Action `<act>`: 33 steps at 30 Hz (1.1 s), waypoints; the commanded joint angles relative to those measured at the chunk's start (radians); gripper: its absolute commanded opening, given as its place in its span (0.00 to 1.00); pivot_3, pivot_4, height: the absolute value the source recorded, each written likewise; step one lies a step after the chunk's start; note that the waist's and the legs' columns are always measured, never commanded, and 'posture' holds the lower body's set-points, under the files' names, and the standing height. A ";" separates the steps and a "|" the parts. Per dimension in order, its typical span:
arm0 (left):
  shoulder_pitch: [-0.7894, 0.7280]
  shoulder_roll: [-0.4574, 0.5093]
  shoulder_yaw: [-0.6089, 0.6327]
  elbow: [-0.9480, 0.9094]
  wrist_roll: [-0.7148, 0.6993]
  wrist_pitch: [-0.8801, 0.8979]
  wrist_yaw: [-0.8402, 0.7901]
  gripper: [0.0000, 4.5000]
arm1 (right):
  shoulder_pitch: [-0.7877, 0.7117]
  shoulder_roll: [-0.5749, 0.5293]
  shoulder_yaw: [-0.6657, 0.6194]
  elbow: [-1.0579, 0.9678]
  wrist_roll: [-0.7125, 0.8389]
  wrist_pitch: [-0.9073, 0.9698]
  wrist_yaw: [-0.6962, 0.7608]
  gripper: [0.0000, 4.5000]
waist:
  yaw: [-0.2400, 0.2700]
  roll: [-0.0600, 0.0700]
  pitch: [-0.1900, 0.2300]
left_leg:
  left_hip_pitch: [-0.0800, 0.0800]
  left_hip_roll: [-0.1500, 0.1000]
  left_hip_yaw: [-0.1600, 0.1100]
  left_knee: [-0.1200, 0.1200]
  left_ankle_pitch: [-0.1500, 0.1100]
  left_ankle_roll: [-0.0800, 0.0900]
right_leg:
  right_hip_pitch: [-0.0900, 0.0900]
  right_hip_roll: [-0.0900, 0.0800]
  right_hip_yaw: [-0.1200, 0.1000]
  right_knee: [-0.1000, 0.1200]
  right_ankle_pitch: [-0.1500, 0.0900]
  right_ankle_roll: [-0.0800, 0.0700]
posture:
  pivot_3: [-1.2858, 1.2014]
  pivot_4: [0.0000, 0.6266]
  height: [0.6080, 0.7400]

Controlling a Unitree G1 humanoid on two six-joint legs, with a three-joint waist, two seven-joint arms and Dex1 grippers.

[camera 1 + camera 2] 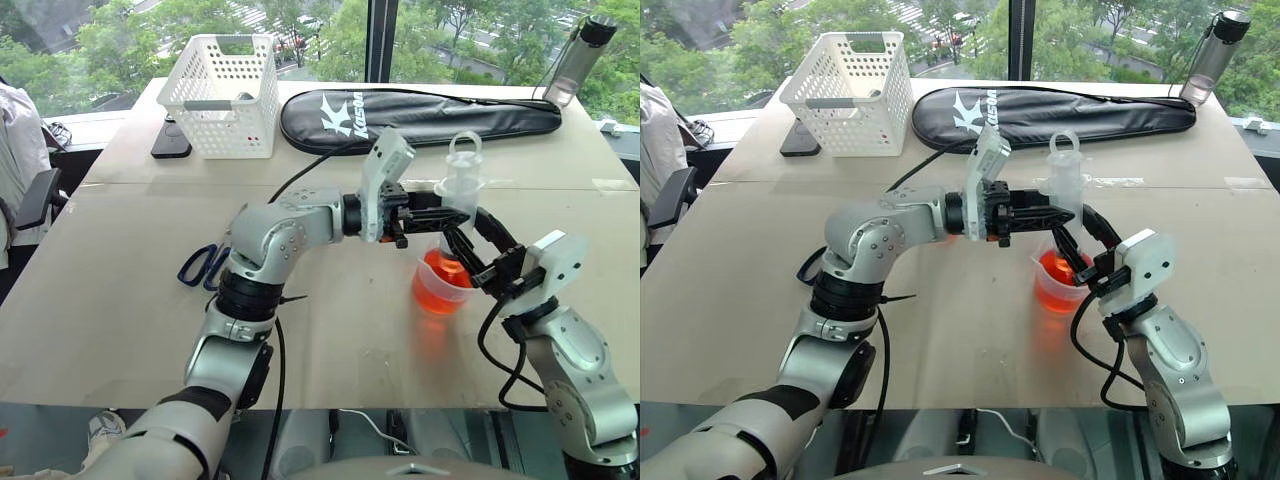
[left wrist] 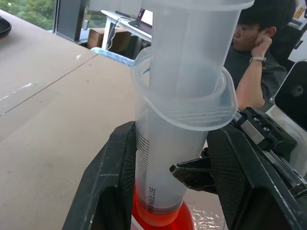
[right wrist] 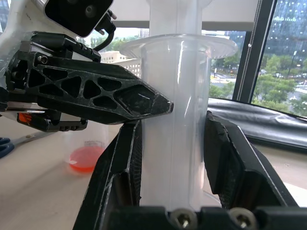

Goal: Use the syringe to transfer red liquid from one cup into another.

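A: Where does each gripper stand?

B: Right of centre in the left eye view, the left gripper (image 1: 440,216) is clamped level on the syringe (image 1: 461,185) barrel just under its flange. The right gripper (image 1: 462,252) grips the same barrel lower down. The syringe stands upright with its tip in the red liquid (image 1: 441,288) of the wide beaker (image 1: 441,282).

A: And the narrow cup (image 3: 88,153)?

B: In the right wrist view it sits at lower left, a little red in its bottom.

A: The risk?

B: Two grips on one barrel; if they pull unevenly, I'd expect the beaker to tip. Nothing holds the plunger ring (image 1: 464,147), but some red is already drawn.
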 commanded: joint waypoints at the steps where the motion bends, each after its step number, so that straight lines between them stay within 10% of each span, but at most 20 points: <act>1: -0.010 -0.023 0.009 -0.030 0.009 -0.053 0.010 0.36 | -0.013 -0.024 -0.016 -0.071 0.052 0.035 0.018 0.60 | 0.000 0.000 0.000 | 0.000 0.000 0.000 0.000 0.000 0.000 | 0.000 0.000 0.000 0.000 0.000 0.000 | 0.52 0.24 0.88; 5: -0.018 -0.031 0.030 -0.031 0.002 -0.064 0.015 0.36 | -0.013 -0.092 -0.054 -0.110 0.041 0.091 0.019 1.00 | 0.000 0.000 0.000 | 0.000 0.000 0.000 0.000 0.000 0.000 | 0.000 0.000 0.000 0.000 0.000 0.000 | 0.52 0.24 0.88; 21: -0.050 -0.002 0.152 -0.004 -0.108 -0.015 0.006 0.36 | -0.028 -0.354 -0.420 -0.221 0.459 0.433 -0.019 1.00 | 0.000 0.000 0.000 | 0.000 0.000 0.000 0.000 0.000 0.000 | 0.000 0.000 0.000 0.000 0.000 0.000 | 0.52 0.24 0.88; 33: -0.045 -0.012 0.225 -0.005 -0.214 0.093 0.067 0.36 | -0.129 -0.404 -0.431 -0.160 0.510 0.466 -0.095 1.00 | 0.001 0.000 0.000 | -0.001 0.000 0.000 0.000 0.000 0.001 | 0.000 0.000 0.000 -0.001 0.000 0.000 | 0.52 0.24 0.88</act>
